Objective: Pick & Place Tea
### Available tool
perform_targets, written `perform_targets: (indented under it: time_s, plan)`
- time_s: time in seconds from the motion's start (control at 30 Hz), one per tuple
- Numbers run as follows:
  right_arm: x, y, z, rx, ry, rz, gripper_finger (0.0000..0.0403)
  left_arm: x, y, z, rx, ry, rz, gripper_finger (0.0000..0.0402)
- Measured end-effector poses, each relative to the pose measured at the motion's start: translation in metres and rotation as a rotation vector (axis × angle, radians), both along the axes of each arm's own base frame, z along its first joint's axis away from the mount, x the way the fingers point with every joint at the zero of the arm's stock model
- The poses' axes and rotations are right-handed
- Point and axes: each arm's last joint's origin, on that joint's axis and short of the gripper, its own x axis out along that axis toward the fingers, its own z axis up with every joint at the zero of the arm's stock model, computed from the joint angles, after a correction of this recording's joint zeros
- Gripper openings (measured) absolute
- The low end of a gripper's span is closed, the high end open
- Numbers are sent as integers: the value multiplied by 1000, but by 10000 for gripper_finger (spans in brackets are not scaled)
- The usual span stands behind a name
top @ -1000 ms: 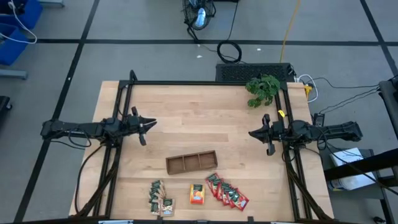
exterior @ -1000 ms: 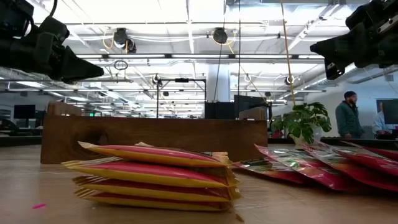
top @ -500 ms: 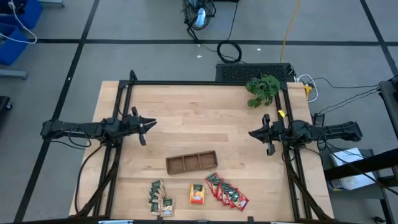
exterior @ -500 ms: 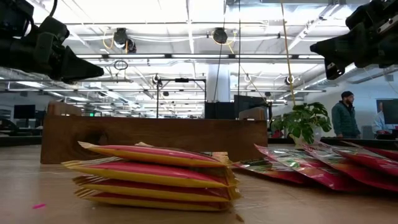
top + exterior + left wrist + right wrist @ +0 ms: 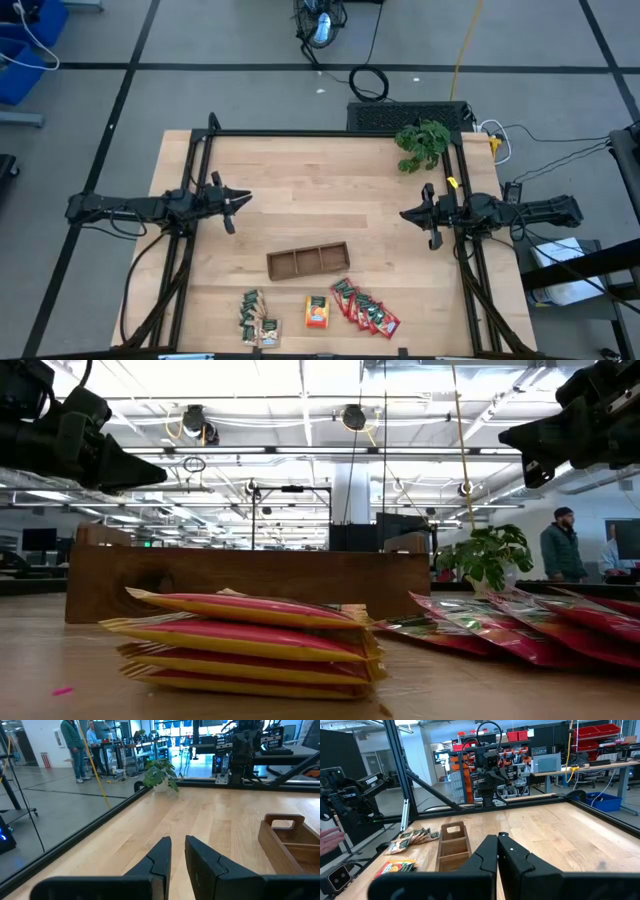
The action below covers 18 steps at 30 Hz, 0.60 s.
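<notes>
The tea lies along the lower edge of the table in the high view: dark green sachets (image 5: 256, 318) at lower left of centre, a stack of orange sachets (image 5: 317, 311) in the middle, red sachets (image 5: 365, 307) fanned out to its right; all are loose on the wood, none held. Just above them, near the frame's centre, sits the tray (image 5: 308, 260), tilted slightly, apart from the sachets. The left gripper (image 5: 244, 199) hangs at mid-left above bare table, its fingers (image 5: 156, 863) a narrow gap apart and empty; the right gripper (image 5: 406, 213) hangs at mid-right, fingers pressed together, empty. A plant (image 5: 423, 145) stands at the table's upper right; a person (image 5: 562, 547) stands far right in the low view.
</notes>
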Motion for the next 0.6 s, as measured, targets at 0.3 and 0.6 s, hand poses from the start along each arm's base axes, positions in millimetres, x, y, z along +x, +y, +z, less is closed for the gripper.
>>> perform_targets:
  time_s: [0.3, 0.6]
  plan:
    - [0, 0, 0, 5, 0, 0, 0, 0, 0, 0, 0, -1, 0, 63]
    - [0, 0, 2, 90, -14, 6, 0, 0, 0, 0, 0, 0, 0, 63]
